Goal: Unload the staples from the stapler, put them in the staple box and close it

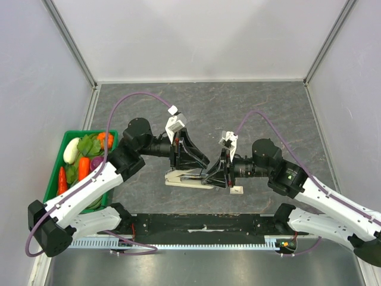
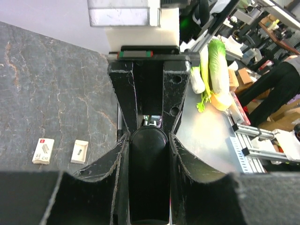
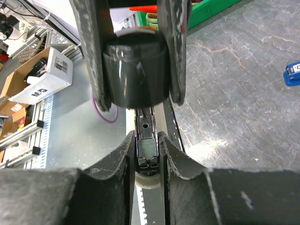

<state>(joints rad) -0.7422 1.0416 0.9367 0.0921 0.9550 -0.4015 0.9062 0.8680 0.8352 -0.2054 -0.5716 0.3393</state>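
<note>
1. Left tool [image 1: 201,164] and right tool [image 1: 207,177] of mine meet tip to tip over the stapler [image 1: 180,179], which is held in the air above the counter [image 1: 268,113].
2. Left wrist: my left tool [image 2: 147,140] clamps the stapler's black end cap [image 2: 147,183].
3. Right wrist: my right tool [image 3: 146,140] pinches the opened stapler's silver staple tray [image 3: 146,151], with the cap raised above it.

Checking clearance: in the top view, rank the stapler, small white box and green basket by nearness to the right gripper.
1. stapler, at the right gripper fingertips.
2. small white box, just right of it.
3. green basket, far left.
</note>
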